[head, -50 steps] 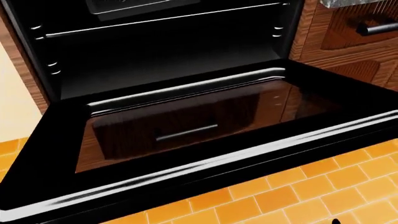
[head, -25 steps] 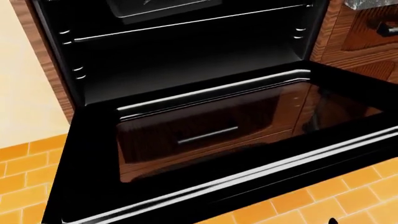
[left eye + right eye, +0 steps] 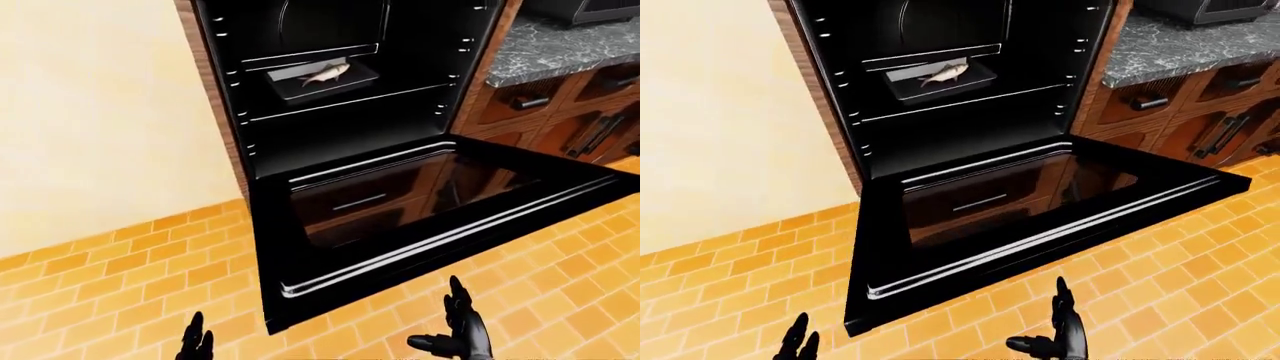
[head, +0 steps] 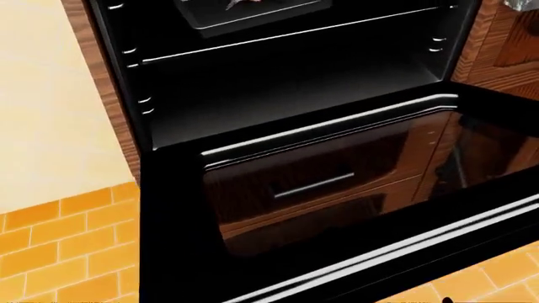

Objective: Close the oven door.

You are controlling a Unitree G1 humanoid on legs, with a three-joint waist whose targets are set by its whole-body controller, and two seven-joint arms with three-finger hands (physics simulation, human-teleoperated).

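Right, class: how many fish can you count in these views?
1. The fish lies on a dark tray inside the open oven, near the left-eye view's top. Others may be hidden.

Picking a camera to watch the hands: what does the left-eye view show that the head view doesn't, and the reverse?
Only the left-eye view shows the left hand and right hand, both open and low over the floor, clear of the door, plus the whole fish and the countertop. The head view adds nothing of its own, only a closer look. Both show the open door and the tray.

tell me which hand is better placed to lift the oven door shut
Probably the right hand: fingers open, raised close under the lowered oven door's handle edge. The left hand sits lower, off the door's left corner.
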